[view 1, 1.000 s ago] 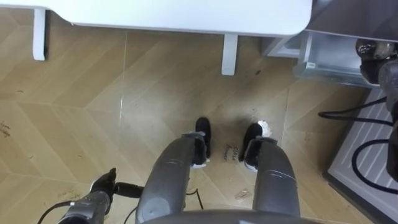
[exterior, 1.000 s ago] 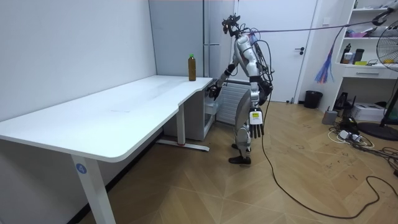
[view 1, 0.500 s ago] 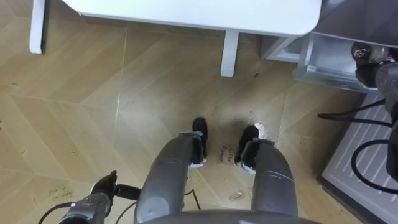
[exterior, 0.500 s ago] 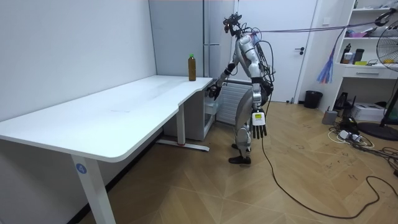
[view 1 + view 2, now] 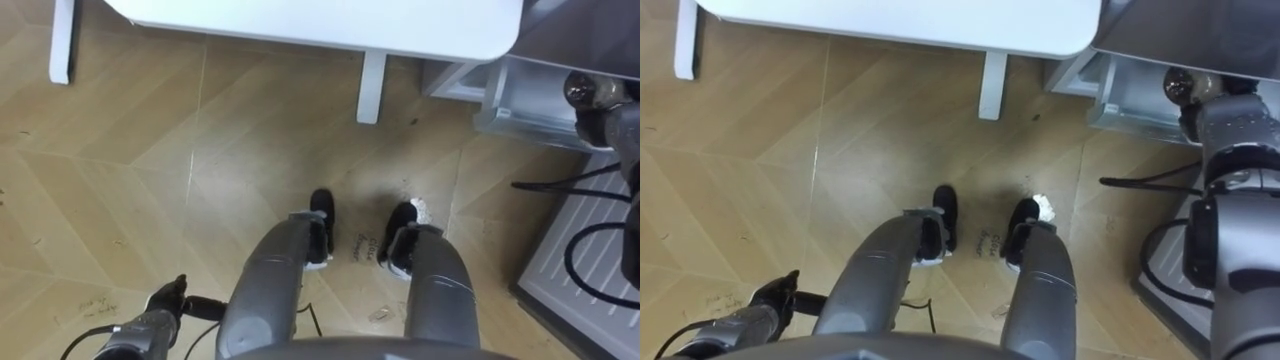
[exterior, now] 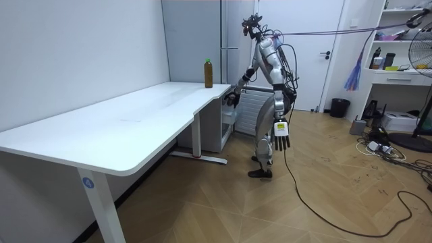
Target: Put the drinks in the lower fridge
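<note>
A brown drink bottle (image 6: 208, 73) with a green cap stands upright on the far corner of the white desk (image 6: 135, 115), beside the tall grey fridge (image 6: 196, 40). I stand at the desk's end, facing it. My right arm reaches out to the fridge's lower part, where my right hand (image 6: 231, 100) (image 5: 595, 95) sits at a clear drawer (image 5: 535, 100). Its fingers are hidden. My left hand (image 6: 281, 137) (image 5: 165, 298) hangs by my thigh, its fingers straight and holding nothing.
The desk edge (image 5: 320, 20) and its white leg (image 5: 371, 85) lie just ahead of my feet. A ribbed grey panel (image 5: 590, 250) lies low at my right. A shelf unit (image 6: 398, 61), a fan and floor cables (image 6: 378, 145) stand at the room view's right.
My hanging left hand has swung slightly toward the room view's right. The eye view has shifted a little. The bottle has not moved.
</note>
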Controlling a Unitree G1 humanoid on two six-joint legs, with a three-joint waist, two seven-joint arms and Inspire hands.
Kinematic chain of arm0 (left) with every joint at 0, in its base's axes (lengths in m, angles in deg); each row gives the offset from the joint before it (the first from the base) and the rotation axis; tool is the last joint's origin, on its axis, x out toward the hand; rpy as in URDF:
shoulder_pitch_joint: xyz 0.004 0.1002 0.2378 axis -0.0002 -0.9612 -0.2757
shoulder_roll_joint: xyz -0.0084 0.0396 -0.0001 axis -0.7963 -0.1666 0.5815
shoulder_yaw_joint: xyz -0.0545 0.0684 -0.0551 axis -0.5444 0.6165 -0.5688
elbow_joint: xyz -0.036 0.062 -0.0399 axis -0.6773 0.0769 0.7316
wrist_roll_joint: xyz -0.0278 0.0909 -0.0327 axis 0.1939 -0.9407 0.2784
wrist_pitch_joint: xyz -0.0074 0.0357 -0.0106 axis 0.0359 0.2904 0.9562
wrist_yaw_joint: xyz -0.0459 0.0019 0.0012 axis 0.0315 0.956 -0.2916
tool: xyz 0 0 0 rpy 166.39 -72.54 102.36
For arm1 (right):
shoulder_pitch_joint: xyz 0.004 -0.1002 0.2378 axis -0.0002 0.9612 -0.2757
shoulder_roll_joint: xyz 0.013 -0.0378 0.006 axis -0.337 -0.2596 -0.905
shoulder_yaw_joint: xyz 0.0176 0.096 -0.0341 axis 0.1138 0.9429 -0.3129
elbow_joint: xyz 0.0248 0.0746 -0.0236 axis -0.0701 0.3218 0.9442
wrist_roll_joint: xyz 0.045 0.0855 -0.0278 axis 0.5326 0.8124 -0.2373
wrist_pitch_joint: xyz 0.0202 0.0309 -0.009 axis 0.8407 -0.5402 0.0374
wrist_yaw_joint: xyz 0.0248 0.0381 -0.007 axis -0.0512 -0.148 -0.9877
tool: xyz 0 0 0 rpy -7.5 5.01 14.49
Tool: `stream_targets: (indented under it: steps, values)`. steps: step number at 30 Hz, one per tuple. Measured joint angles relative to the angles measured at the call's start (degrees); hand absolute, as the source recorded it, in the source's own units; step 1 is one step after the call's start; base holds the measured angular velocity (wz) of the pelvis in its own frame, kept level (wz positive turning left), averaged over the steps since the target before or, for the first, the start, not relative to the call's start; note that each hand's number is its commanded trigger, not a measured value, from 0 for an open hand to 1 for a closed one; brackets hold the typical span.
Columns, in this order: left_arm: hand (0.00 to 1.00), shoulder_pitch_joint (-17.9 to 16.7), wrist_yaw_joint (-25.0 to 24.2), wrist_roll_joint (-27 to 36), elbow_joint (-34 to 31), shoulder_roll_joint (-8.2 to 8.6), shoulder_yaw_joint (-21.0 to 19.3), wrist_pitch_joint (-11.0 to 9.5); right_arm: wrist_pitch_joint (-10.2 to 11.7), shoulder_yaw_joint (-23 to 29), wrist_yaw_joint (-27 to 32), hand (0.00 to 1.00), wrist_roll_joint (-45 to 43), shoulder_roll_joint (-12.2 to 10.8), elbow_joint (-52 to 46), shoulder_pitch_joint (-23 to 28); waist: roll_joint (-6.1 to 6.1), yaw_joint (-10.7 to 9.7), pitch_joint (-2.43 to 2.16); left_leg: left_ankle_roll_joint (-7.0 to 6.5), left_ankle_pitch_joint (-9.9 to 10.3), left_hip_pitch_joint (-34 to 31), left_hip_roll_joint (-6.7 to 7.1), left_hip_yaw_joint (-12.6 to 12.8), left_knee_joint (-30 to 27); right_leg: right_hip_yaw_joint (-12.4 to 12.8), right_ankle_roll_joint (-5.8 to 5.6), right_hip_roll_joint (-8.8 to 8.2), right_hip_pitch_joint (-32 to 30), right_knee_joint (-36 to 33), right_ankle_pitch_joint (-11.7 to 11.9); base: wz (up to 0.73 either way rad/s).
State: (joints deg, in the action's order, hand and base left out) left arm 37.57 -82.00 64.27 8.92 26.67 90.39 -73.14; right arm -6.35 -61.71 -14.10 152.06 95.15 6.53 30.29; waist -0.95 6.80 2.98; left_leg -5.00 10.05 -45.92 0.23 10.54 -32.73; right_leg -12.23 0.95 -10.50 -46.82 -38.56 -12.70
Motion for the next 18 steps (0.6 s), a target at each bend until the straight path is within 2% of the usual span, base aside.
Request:
stream_targets:
  steps: [2, 5, 9, 13, 18]
  values:
    - [0.0, 0.0, 0.0, 0.0, 0.0, 0.03, 0.1, 0.0, 0.0, -1.1, 1.8, 0.0, -6.3, 0.0, 0.2, 0.0, 0.28, 0.2, 0.05, -0.08, -0.1, 0.0, 0.04, -0.3, 0.0, -0.4, 0.0, -0.01, 0.3, 0.1, 0.0, 0.11]
    - [0.0, 0.0, 0.1, 0.0, 0.0, 0.18, 1.1, 0.7, -0.3, -1.5, 5.1, 0.0, -17.7, 0.1, 0.8, 0.1, 1.62, 0.2, -0.15, -0.21, -0.4, 0.2, 0.4, -1.4, 0.5, -0.7, -0.46, 0.23, 1.2, 1.0, -0.1, 0.14]
    - [0.0, 0.0, 1.0, 0.0, 0.1, 0.1, 1.0, 1.6, -2.3, -2.8, 9.7, 0.0, -32.0, 0.1, 1.0, 0.2, 1.76, 1.2, -0.16, -0.23, -0.6, 0.5, 0.54, -1.3, 1.1, -0.6, -0.48, 0.03, 1.1, 1.2, 0.0, 0.0]
    - [0.0, 0.0, 1.1, 0.0, 0.1, 0.1, 1.2, 1.9, -2.8, -4.9, 12.9, 0.0, -39.7, 0.2, 1.0, 0.0, 1.69, 1.5, -0.12, -0.18, -0.6, 0.5, 0.62, -1.3, 1.3, -0.7, -0.46, -0.05, 0.9, 1.2, 0.0, 0.0]
    - [0.0, 0.0, 1.2, 0.0, 0.1, 0.1, 1.2, 2.4, -5.7, -6.5, 15.0, 0.0, -45.6, 0.3, 1.1, 0.0, 1.47, 1.4, 0.01, -0.16, -0.6, 0.5, 0.67, -1.1, 1.3, -0.7, -0.38, -0.18, 0.7, 0.9, -0.1, 0.0]
